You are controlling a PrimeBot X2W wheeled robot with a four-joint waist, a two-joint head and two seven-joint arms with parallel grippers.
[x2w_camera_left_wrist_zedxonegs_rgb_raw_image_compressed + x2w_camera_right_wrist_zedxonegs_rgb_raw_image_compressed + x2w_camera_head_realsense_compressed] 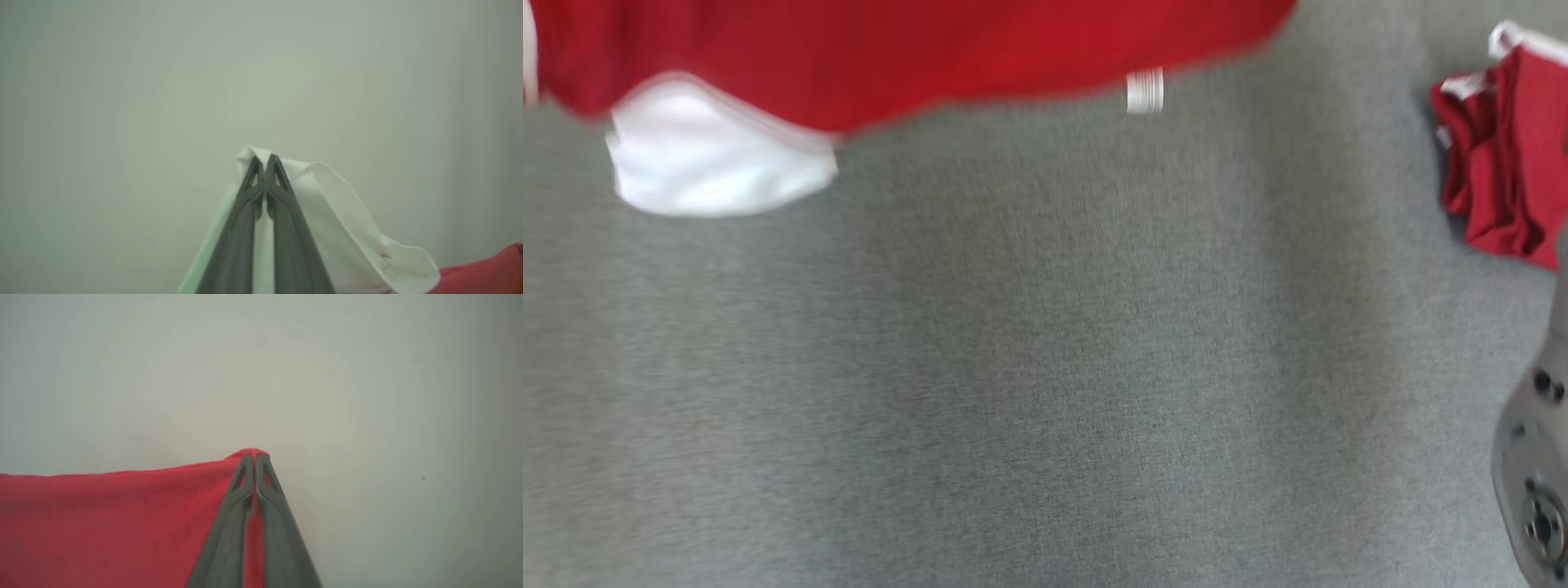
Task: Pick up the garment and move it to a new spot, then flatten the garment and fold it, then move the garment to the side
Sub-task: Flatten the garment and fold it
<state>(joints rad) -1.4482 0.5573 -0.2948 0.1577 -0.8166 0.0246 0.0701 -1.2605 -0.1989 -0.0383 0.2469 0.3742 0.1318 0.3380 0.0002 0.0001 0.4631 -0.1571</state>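
A grey, felt-like surface (1013,367) spreads under my head camera, and the garment I hold is smeared with motion. The red garment (915,49) stretches across the top of that view, with its white sleeve (711,159) drooping below the red edge on the left and a small white label (1145,90) poking out further right. I cannot tell whether its lower edge touches the surface. A second red garment (1507,155) with white trim sits bunched at the right edge, well apart from the first, and a pale arm section (1535,474) shows beneath it in the lower right corner. Through the left wrist camera my left gripper (264,157) has its two dark fingers pressed together, pinching a fold of the white cloth against a plain pale background, with red fabric at the lower right. On the right wrist camera my right gripper (254,457) is likewise clamped tight on a corner of the red cloth, which runs off to the left of that view.
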